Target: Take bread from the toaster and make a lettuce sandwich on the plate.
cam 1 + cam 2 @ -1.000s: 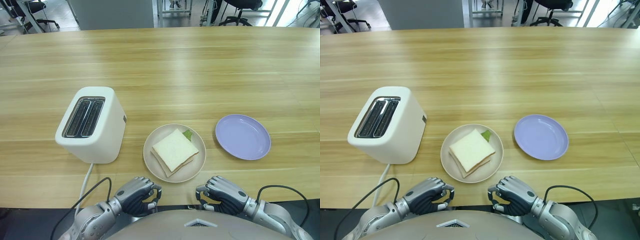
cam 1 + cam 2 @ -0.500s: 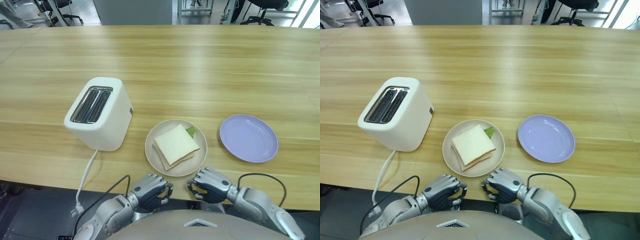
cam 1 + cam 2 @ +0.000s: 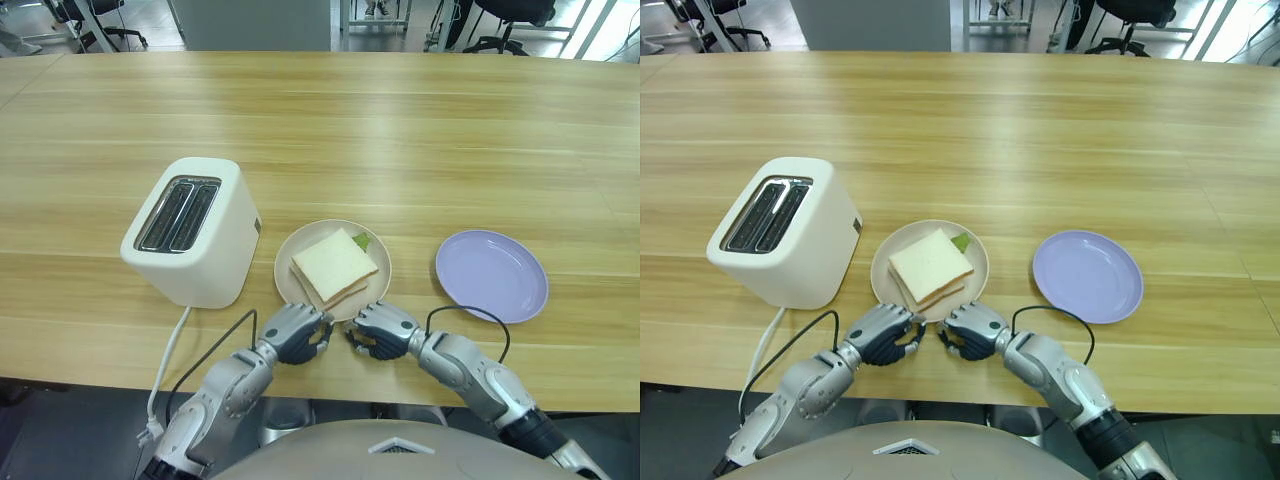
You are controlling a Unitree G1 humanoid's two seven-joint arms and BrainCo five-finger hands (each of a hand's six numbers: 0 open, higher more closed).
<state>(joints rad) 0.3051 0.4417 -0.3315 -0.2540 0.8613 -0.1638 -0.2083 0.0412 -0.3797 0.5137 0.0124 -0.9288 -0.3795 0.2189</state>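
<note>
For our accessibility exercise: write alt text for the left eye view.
A lettuce sandwich sits on a beige plate between a white toaster and a purple plate. The left hand and right hand, both curled, lie just before it.

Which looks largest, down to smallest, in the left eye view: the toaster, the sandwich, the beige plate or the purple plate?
1. toaster
2. beige plate and purple plate: these look about alike, so I won't rank one over the other
3. sandwich

White toaster (image 3: 190,235), beige plate (image 3: 284,272), purple plate (image 3: 490,275).
</note>
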